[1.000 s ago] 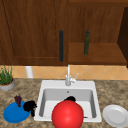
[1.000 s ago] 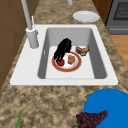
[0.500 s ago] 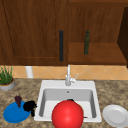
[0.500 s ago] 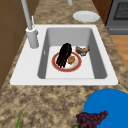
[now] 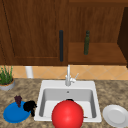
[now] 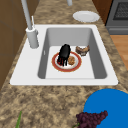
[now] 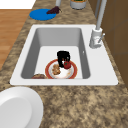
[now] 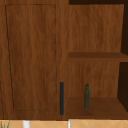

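Observation:
A red-rimmed plate (image 6: 75,67) (image 7: 71,73) lies in the sink basin (image 5: 50,96) (image 6: 97,53) (image 7: 32,53). It holds a brown cookie (image 6: 71,60) (image 7: 56,69). My right hand (image 6: 64,53) (image 7: 62,56) (image 5: 70,100) reaches down onto the plate, its fingers curled round a small red fruit (image 7: 67,65). A large red round shape (image 5: 67,115) covers the sink's front in the front view. My left hand (image 5: 29,106) hovers at the right edge of a blue plate (image 5: 13,114) (image 6: 110,102) (image 7: 41,14) bearing dark grapes (image 5: 18,99) (image 6: 91,118) (image 7: 53,10).
A brown pastry (image 6: 82,49) (image 7: 38,76) lies in the basin beside the plate. The faucet (image 5: 68,76) (image 6: 31,32) (image 7: 97,35) stands at the back rim. On the counter are a white plate (image 5: 115,115) (image 6: 86,16) (image 7: 17,107) and a potted plant (image 5: 6,78). A green bottle (image 5: 86,42) (image 8: 86,96) stands on the open shelf.
The right hand in the sink has sunk slightly toward the red-rimmed plate. The left hand stays where it was.

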`<state>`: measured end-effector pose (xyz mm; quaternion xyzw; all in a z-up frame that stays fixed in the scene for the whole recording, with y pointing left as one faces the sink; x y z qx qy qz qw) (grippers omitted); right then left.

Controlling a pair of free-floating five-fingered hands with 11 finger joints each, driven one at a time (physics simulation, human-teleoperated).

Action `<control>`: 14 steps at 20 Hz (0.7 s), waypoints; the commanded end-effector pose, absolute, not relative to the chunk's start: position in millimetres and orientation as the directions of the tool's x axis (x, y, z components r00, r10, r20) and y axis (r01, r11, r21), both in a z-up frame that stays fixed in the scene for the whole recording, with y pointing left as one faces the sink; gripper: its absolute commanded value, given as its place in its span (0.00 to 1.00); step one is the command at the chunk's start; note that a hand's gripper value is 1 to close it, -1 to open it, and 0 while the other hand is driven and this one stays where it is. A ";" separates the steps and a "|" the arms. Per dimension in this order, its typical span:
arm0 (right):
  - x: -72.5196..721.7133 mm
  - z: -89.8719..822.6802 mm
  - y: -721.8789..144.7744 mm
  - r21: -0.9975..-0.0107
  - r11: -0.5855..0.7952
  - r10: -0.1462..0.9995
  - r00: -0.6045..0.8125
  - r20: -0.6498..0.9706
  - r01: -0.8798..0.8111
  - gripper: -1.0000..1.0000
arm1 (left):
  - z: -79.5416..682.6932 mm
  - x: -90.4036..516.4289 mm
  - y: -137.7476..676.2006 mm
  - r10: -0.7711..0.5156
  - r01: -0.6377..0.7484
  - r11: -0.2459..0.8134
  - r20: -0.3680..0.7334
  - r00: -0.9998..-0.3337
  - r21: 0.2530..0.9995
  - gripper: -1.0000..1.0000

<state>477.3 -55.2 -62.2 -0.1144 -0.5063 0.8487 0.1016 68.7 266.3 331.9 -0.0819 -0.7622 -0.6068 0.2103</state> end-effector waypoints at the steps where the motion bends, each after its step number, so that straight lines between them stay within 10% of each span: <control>1: 476.2 -70.1 -60.8 -0.879 -0.471 0.224 -0.974 -0.045 -0.068 1.00 | 331.9 68.7 266.3 -0.130 0.380 0.250 0.420 -0.898 0.890 0.50; 14: 476.4 -28.0 -82.4 -0.898 -0.432 0.220 -0.975 -0.014 -0.085 1.00 | 331.9 68.7 266.3 -0.130 0.380 0.250 0.420 -0.898 0.890 0.50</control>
